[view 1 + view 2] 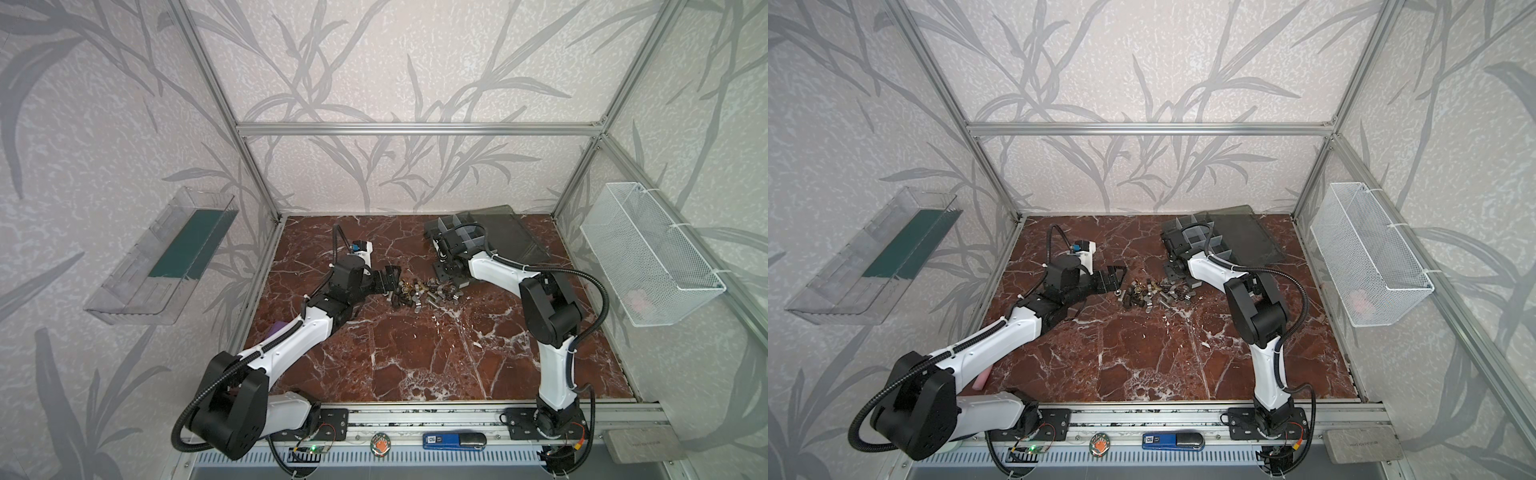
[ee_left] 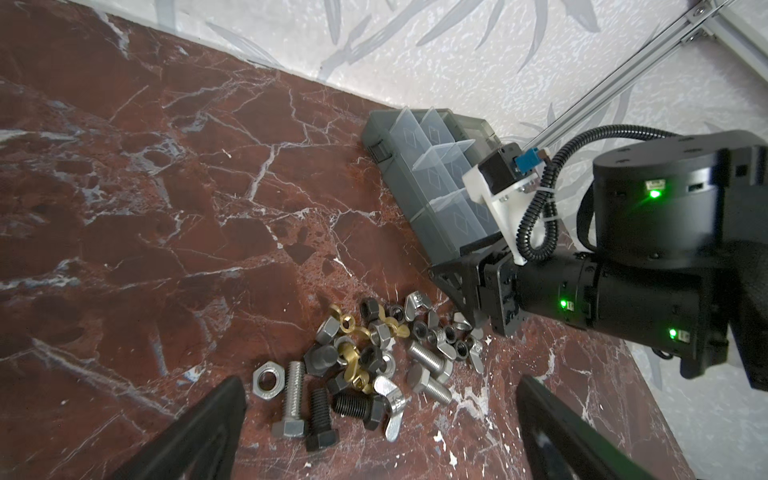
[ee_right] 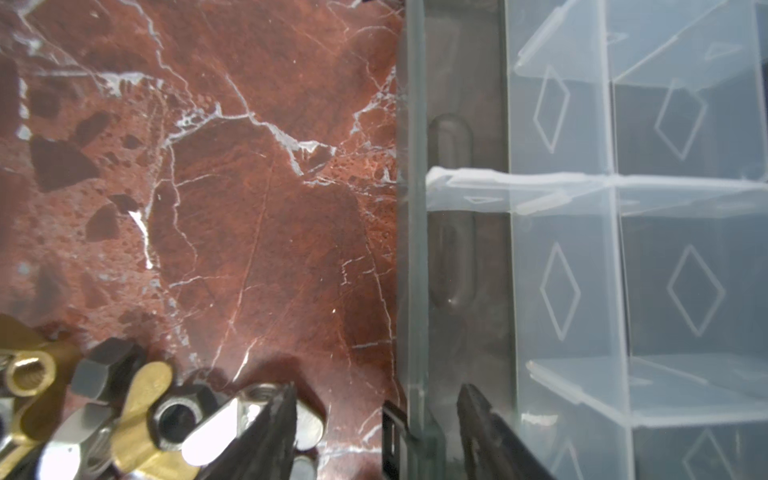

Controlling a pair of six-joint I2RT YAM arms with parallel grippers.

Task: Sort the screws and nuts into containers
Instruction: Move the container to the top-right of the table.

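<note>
Screws and nuts [image 2: 365, 360] — loose pile near containers [image 2: 432, 183] (lid open)

The two top views sit side by side, high above and well behind the left gripper [image 1: 390, 281] and right gripper [image 1: 451, 278]. They look down and forward, and both take in nearly the same whole red-brown marble tabletop [image 1: 415, 353]. The left wrist camera rides just behind its fingers, low and close. It faces the heap of small silver, dark and brass screws and nuts [image 2: 361, 365] just ahead, with the dark grey compartmented plastic organizer box [image 2: 432, 178] farther ahead. The right wrist camera sits even closer, with the heap's edge beside one fingertip and the box beside the other. Both wrist views share heap and box.
</note>
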